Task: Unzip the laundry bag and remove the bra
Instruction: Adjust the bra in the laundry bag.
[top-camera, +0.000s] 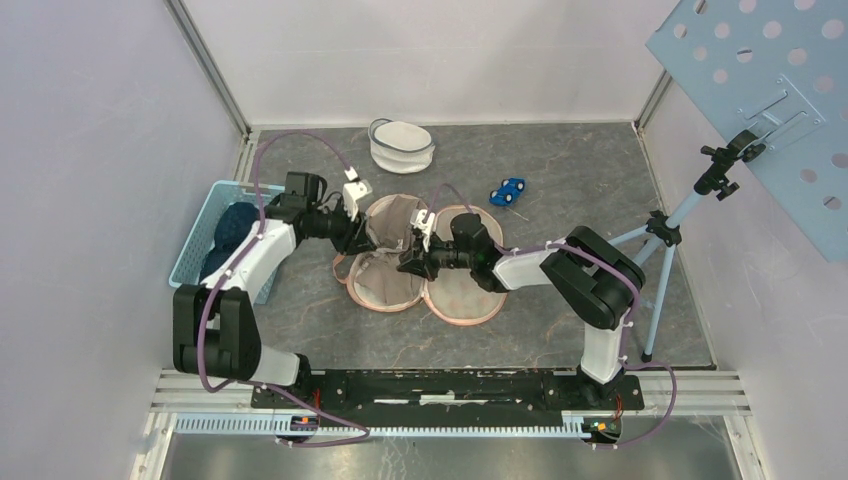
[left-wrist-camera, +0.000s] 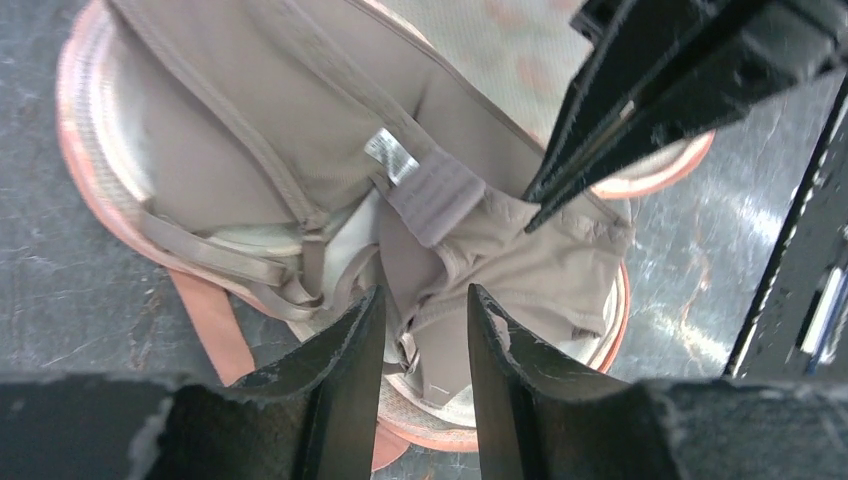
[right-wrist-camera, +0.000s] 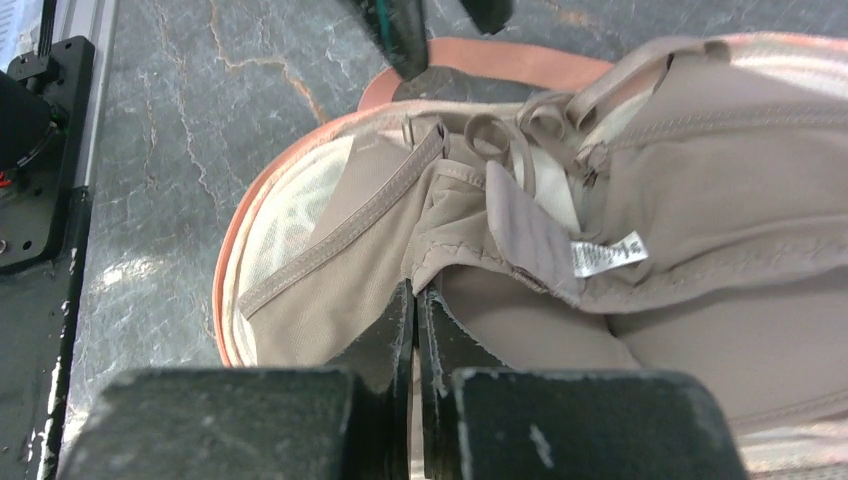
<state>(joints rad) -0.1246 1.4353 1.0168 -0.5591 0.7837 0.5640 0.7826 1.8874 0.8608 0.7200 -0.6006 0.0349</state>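
The laundry bag lies unzipped and spread flat on the table, round mesh lobes with a salmon rim. The taupe bra lies crumpled in it, straps and white label showing. My left gripper is open, its fingers either side of a bra strap over the bag's left lobe. My right gripper is shut on a fold of the bra's edge. Its fingers reach in from the upper right of the left wrist view.
A blue basket with dark clothing stands at the left. A white round mesh pouch sits at the back, and a blue toy car to its right. A tripod and perforated panel stand at the right.
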